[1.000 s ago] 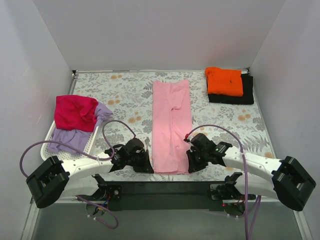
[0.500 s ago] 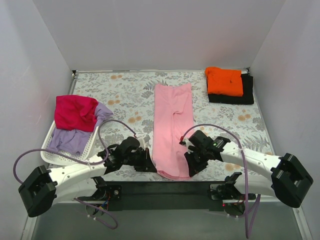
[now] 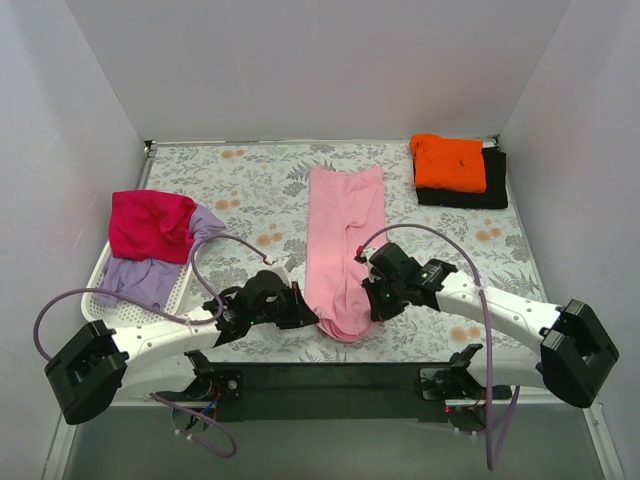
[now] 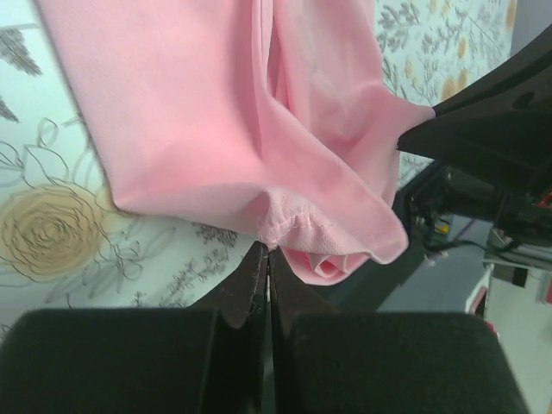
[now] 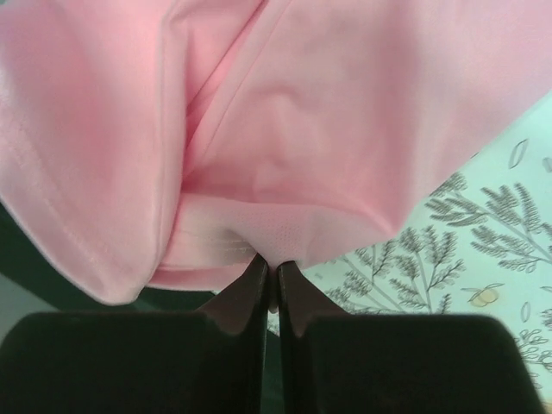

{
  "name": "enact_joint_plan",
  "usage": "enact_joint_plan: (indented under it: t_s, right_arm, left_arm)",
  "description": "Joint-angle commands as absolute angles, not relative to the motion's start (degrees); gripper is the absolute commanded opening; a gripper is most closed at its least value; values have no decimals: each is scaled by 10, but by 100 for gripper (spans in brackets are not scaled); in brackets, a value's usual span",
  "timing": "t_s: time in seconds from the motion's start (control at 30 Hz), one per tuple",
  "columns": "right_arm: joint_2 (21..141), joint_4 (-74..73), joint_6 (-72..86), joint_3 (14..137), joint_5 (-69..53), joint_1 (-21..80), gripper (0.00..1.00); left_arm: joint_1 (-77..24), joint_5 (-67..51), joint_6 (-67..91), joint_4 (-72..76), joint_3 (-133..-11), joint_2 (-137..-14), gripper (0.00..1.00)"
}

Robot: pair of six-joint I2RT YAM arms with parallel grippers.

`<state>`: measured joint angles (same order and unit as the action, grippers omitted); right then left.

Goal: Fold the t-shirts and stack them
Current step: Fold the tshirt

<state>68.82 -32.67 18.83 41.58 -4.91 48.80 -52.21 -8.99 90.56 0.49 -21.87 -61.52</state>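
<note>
A light pink t-shirt (image 3: 345, 235) lies as a long strip down the middle of the table, its near end lifted and sagging between both grippers. My left gripper (image 3: 305, 314) is shut on the hem's left corner (image 4: 285, 226). My right gripper (image 3: 371, 303) is shut on the right corner (image 5: 263, 241). An orange t-shirt (image 3: 449, 162) lies folded on a black t-shirt (image 3: 490, 192) at the back right. A magenta-red t-shirt (image 3: 148, 224) and a lavender t-shirt (image 3: 140, 277) lie crumpled in the basket at the left.
The white laundry basket (image 3: 105, 318) stands at the table's left edge, beside my left arm. The floral tablecloth (image 3: 250, 200) covers the table. White walls close in the back and both sides. A black bar (image 3: 330, 378) runs along the near edge.
Both grippers have risen and moved away from the near edge, carrying the pink shirt's near end off the table and toward the far end. The strip looks shorter.
</note>
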Motion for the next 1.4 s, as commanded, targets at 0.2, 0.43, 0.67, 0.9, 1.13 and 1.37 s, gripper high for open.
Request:
enact_joint_plan:
  t_s: [0.2, 0.43, 0.67, 0.9, 1.13, 1.37]
  right_arm:
    - [763, -232, 169, 476, 34, 455, 1]
    - [806, -210, 145, 514, 47, 421, 1]
    - [843, -197, 117, 558, 39, 384, 1]
    - [872, -193, 98, 606, 30, 343, 1]
    - [845, -196, 87, 609, 13, 337, 1]
    - [778, -238, 94, 529, -80, 341, 1]
  left_arm:
    - [-471, -13, 842, 99, -270, -686, 0]
    - [-418, -19, 799, 124, -306, -728, 0]
    - [-387, -45, 764, 153, -366, -798, 0]
    - [-353, -59, 745, 168, -416, -841, 0]
    - [-351, -119, 723, 173, -408, -820, 0]
    - [-352, -182, 736, 120, -331, -752, 0]
